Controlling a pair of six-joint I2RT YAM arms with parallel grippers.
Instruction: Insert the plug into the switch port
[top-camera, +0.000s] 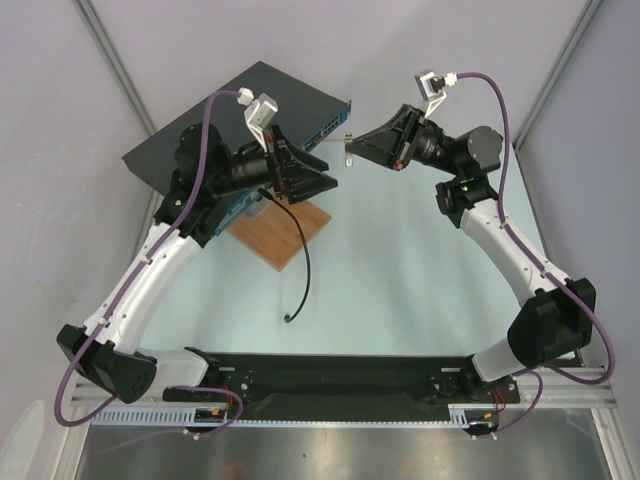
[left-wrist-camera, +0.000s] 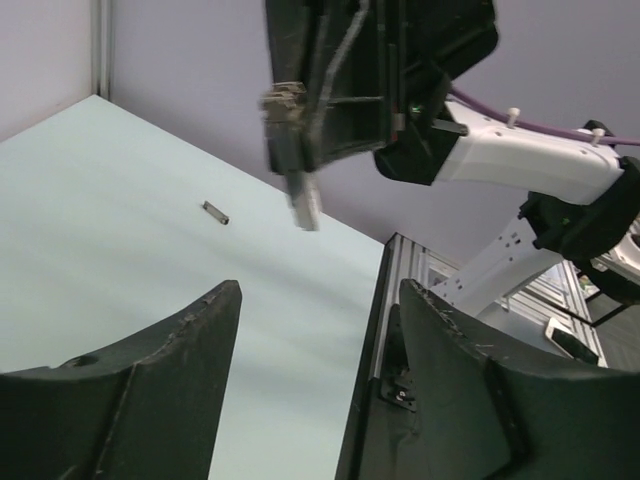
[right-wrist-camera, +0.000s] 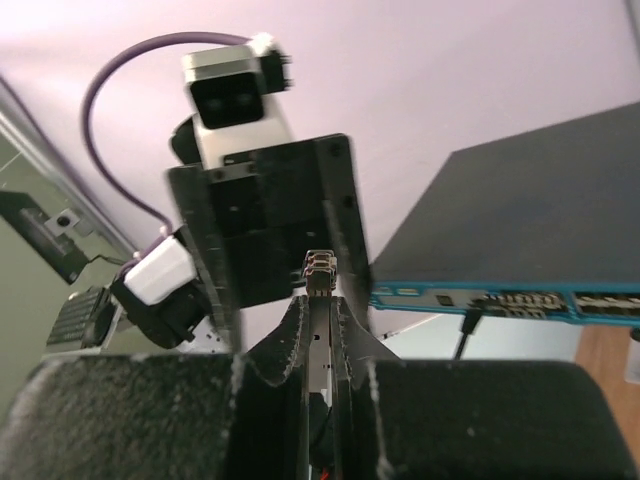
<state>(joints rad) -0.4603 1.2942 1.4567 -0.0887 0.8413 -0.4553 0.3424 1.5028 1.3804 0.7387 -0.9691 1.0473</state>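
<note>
Plug (right-wrist-camera: 320, 266), a small, pale, metallic-looking sliver, is pinched between the right fingers (right-wrist-camera: 290, 335). They are closed tight on it, so only its squared tip shows above their dark, matte, curved edges. It hangs in the air in front of the switch (right-wrist-camera: 530, 190), off the right-hand end of the socket face, near it but not touching.

Just past it, the left fingers (left-wrist-camera: 170, 350) stand spread apart with nothing between them. They are two broad, black, wedge-shaped blades with scuffed, grainy edges, also held in front of the switch's socket face and pointing toward the plug.

Behind them a thin black cable (top-camera: 305, 262) meets that face at one socket; whether it is fully seated cannot be told. From the switch it curves forward over a brown wooden board (top-camera: 285, 238), a flat, fine-grained rectangle lying just in front of the switch. Its free end rests on the pale, smooth table (top-camera: 420, 290), well in front of the switch.

The switch itself is a large, flat, sharp-cornered box with a dark grey matte top and a narrow teal-blue front lined with small sockets.
</note>
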